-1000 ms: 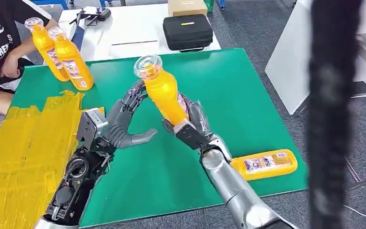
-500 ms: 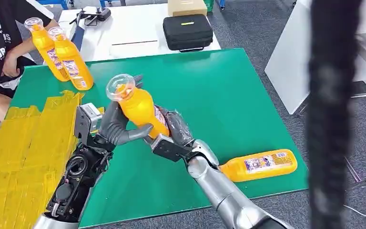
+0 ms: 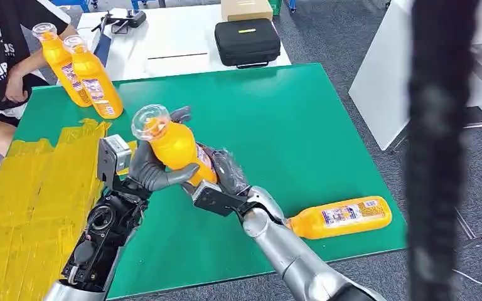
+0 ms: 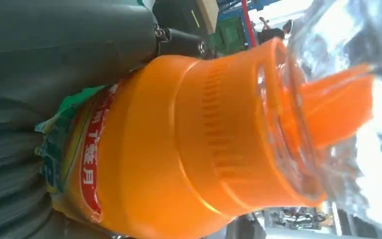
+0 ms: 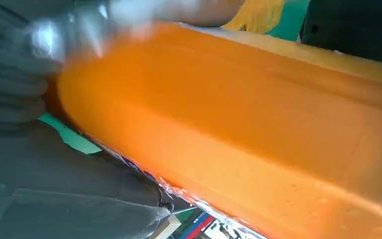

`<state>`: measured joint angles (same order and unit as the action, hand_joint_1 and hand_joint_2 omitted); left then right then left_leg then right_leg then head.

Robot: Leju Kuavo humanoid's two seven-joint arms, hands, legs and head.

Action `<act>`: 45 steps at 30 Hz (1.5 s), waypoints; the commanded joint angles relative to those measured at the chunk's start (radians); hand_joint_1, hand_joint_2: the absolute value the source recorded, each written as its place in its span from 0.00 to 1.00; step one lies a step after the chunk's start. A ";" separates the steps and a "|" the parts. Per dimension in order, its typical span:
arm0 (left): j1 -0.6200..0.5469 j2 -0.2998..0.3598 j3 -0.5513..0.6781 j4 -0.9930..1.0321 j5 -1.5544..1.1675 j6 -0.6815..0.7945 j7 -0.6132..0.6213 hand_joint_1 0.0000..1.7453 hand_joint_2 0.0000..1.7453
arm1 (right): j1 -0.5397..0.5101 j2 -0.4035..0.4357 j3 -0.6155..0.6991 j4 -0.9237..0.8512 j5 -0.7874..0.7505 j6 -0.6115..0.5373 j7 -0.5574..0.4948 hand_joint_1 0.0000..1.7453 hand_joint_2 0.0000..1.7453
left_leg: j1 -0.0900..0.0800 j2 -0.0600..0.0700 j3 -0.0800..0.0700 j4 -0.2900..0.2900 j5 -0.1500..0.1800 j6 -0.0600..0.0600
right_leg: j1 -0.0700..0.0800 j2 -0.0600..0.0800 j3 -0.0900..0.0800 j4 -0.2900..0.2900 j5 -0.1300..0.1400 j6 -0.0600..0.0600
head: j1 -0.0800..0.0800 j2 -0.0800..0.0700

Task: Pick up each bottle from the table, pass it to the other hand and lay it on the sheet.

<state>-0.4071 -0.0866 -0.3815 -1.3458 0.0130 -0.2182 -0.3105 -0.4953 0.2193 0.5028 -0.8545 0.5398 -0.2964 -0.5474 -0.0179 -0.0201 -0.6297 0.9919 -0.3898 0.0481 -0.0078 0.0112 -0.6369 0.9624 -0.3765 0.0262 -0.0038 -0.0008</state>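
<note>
- Orange bottle point(image 3: 174, 145) is up in the air over the green mat point(image 3: 301, 119), tilted, its clear cap leaning toward the yellow sheet point(image 3: 31, 200).
- Both hands are on it at once: the left hand point(image 3: 154, 166) has its grey thumb hooked across the bottle's middle with dark fingers behind the shoulder, and the right hand point(image 3: 223, 182) cups the bottom end from below.
- Left wrist camera: the bottle point(image 4: 189, 144) lies right against the grey thumb point(image 4: 64, 45), label and ribbed neck up close.
- Right wrist camera: the bottle's side point(image 5: 248, 129) runs across the palm, with the grey hand point(image 5: 49, 189) under it.
- Hard to see: the bottle's base is buried in the right hand, and the right fingers are mostly hidden behind it, so how tightly they close is not clear.
- Second bottle point(image 3: 342, 217) lies on its side at the mat's near right edge, its cap end hidden behind the right forearm.
- Two more bottles point(image 3: 81, 72) stand upright at the far left corner, beside a seated person point(image 3: 0, 56), partly cut off by the frame.
</note>
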 commanded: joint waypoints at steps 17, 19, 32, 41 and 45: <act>0.005 0.010 0.069 -0.010 0.071 0.098 -0.034 1.00 1.00 | 0.020 -0.073 0.028 -0.155 -0.005 -0.019 0.037 0.00 1.00 | 0.001 0.000 0.004 0.001 -0.002 -0.003 | 0.001 -0.002 0.004 0.000 -0.002 -0.001 | 0.000 0.000; 0.014 0.007 0.095 -0.024 0.034 0.165 -0.042 1.00 1.00 | 0.039 -0.090 0.017 -0.212 0.000 -0.032 0.045 0.00 1.00 | 0.001 0.000 0.004 0.001 -0.003 -0.003 | 0.002 -0.002 0.004 0.000 -0.002 -0.001 | 0.000 0.000; -0.078 0.178 0.119 0.189 -1.523 0.650 0.390 1.00 1.00 | 0.214 -0.287 -0.014 -0.707 0.343 -0.129 0.261 0.00 1.00 | 0.001 -0.001 0.006 0.001 -0.004 -0.004 | 0.001 -0.003 0.006 0.001 -0.004 -0.001 | 0.000 0.000; -0.193 0.295 -0.070 0.471 -1.584 0.521 0.476 1.00 1.00 | 0.281 -0.308 -0.091 -0.750 0.396 -0.146 0.258 0.00 1.00 | 0.001 0.001 0.005 0.000 -0.002 -0.004 | 0.001 -0.003 0.004 0.000 -0.003 -0.001 | 0.000 0.000; -0.196 0.293 -0.072 0.471 -1.584 0.520 0.478 1.00 1.00 | 0.280 -0.305 -0.089 -0.750 0.396 -0.145 0.258 0.00 1.00 | 0.002 0.002 0.007 0.003 -0.005 -0.005 | 0.003 -0.003 0.007 0.002 -0.005 -0.001 | 0.000 0.000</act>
<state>-0.5047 0.1621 -0.3552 -1.0513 -1.5732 0.3037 0.1698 -0.2181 -0.0569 0.4360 -1.5759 0.9358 -0.4406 -0.2899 -0.0177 -0.0174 -0.6307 0.9919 -0.3895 0.0476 -0.0075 0.0122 -0.6393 0.9626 -0.3762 0.0258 -0.0038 -0.0008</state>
